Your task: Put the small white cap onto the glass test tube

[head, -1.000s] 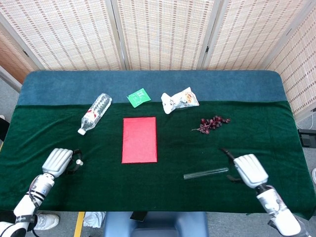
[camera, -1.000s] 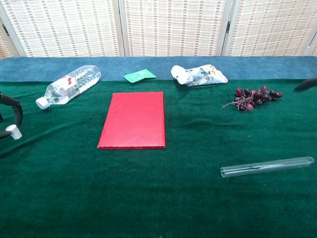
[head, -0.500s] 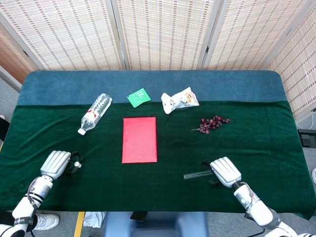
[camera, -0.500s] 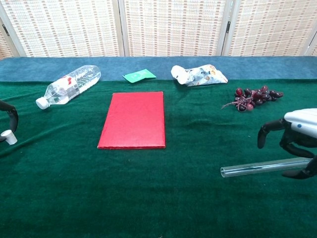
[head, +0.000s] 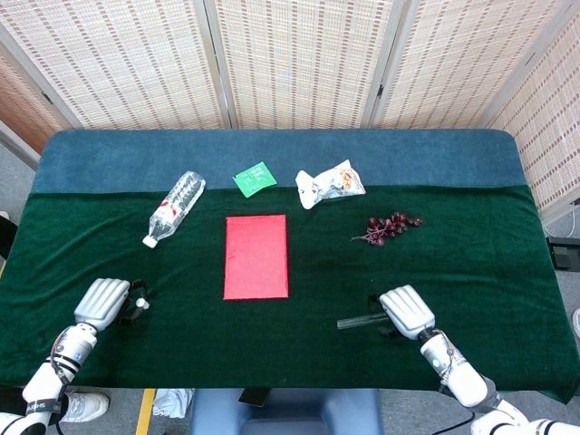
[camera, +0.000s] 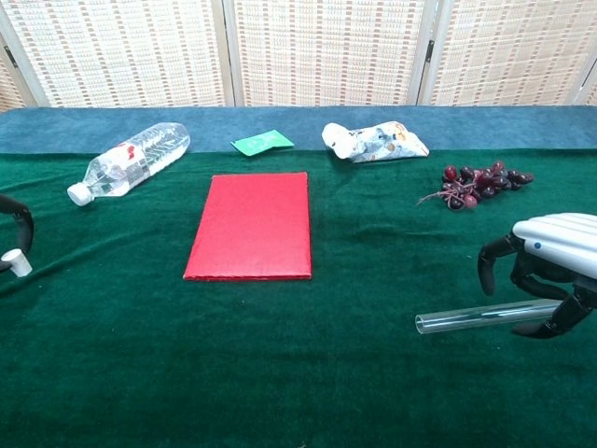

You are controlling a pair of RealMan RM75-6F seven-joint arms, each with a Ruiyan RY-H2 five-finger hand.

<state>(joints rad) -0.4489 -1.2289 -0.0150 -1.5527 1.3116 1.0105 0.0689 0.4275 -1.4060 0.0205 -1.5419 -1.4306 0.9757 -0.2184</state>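
right hand [camera: 550, 271] sits over the far end of the glass test tube [camera: 466, 319], fingers curled down around it, tube lying flat on the green counter [head: 317, 344] with its open end toward centre; can't tell if the grip is firm. left hand [head: 102, 301] at the counter's left edge pinches the small white cap [camera: 14, 262]. red book [head: 256, 256] lies mid-counter between them.
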